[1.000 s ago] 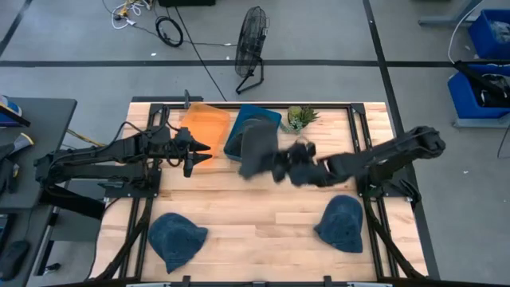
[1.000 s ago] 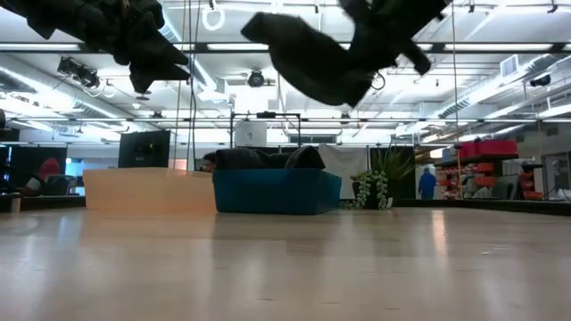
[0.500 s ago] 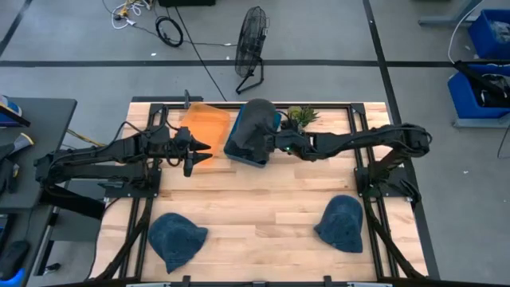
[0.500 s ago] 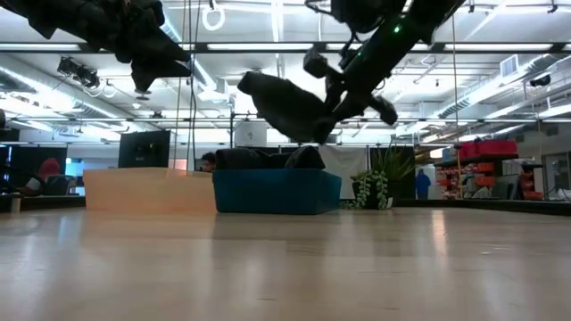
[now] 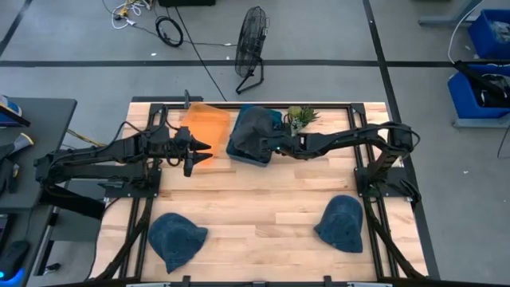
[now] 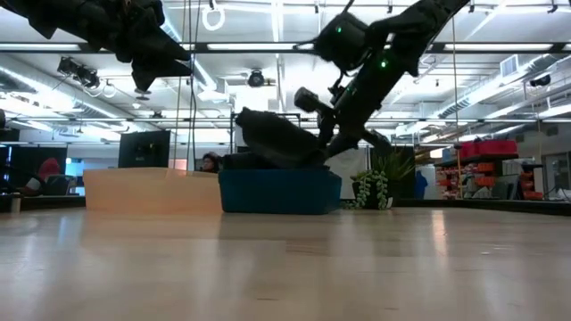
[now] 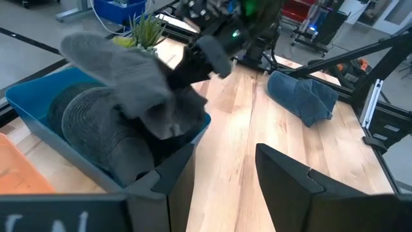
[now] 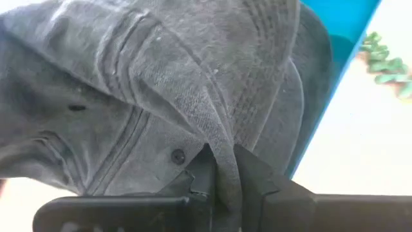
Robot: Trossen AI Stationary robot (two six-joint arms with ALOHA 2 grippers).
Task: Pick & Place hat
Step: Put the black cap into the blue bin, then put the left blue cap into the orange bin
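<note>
Your right gripper (image 5: 275, 145) pinches a gray hat (image 5: 253, 131) over the blue bin (image 5: 235, 147) at twelve o'clock; left gripper (image 5: 198, 151) waits, jaws parted.

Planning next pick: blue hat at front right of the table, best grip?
Pinch the blue hat at its brim edge nearest the table centre, coming from above with the right gripper. It lies flattened and alone on the wood, so a thin edge suits the jaws.

Grey floor (image 5: 335, 24) crossed by dark lines; a fan (image 5: 251, 44) and cables (image 5: 163, 28) lie on it. Blue bins (image 5: 486, 88) at right. Strip lights (image 6: 500, 49) overhead.
</note>
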